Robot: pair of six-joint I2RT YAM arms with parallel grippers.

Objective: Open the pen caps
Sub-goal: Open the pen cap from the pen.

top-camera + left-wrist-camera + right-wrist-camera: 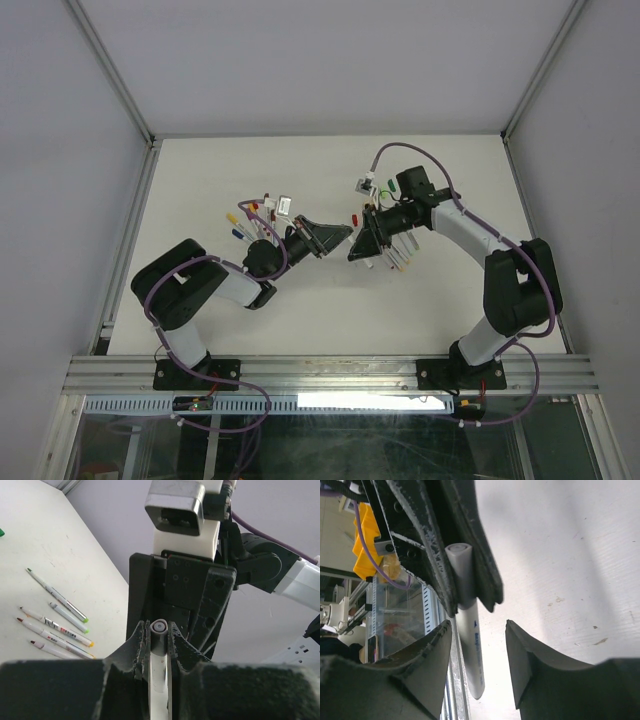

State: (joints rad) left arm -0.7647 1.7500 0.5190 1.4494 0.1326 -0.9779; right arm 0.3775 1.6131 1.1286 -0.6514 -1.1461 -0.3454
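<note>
The white tabletop (430, 310) carries both arms, which meet at its middle. The left hand (345, 234) is clamped narrow on a pale pen (469, 625). Facing the left hand, the right hand (479, 630) stands parted, one finger on each side of that pen and neither touching it. Small coloured pen caps (234, 217) lie among loose pens (60, 625) behind the left hand. A red one shows just beyond its tip.
</note>
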